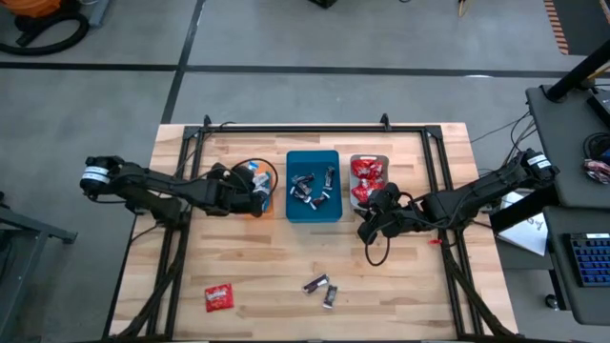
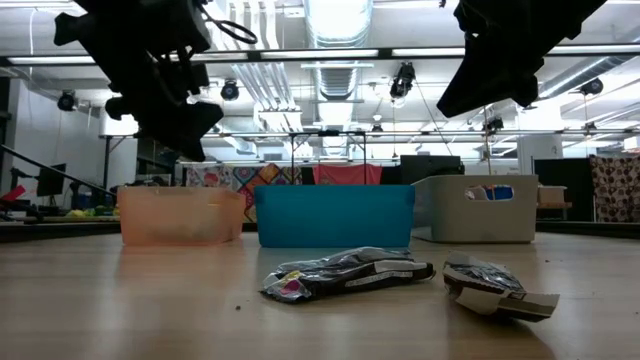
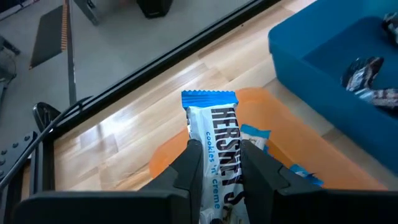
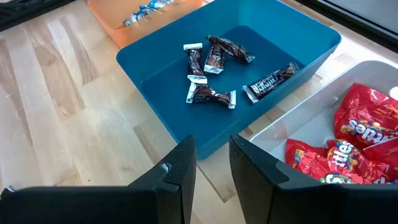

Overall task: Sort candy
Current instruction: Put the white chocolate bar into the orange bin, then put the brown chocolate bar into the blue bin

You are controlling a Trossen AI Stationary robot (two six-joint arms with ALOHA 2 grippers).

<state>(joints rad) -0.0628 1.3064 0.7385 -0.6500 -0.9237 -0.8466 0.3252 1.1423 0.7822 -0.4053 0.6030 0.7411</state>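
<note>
Holding a blue-and-white candy bar (image 3: 219,134) pinched between its fingers, left gripper (image 1: 255,191) poised over the orange tray (image 3: 186,146). Best released only once centred above that tray, low, so the bar drops beside the others. Further right, teal tray (image 1: 314,211) with dark candies (image 4: 211,68), then grey tray (image 4: 280,134) with red ones (image 4: 348,143). Right gripper (image 1: 374,224) just beside the grey tray, fingers slightly apart, empty. Still loose on the table: one red candy (image 1: 218,297), two dark ones (image 1: 322,288).
</note>
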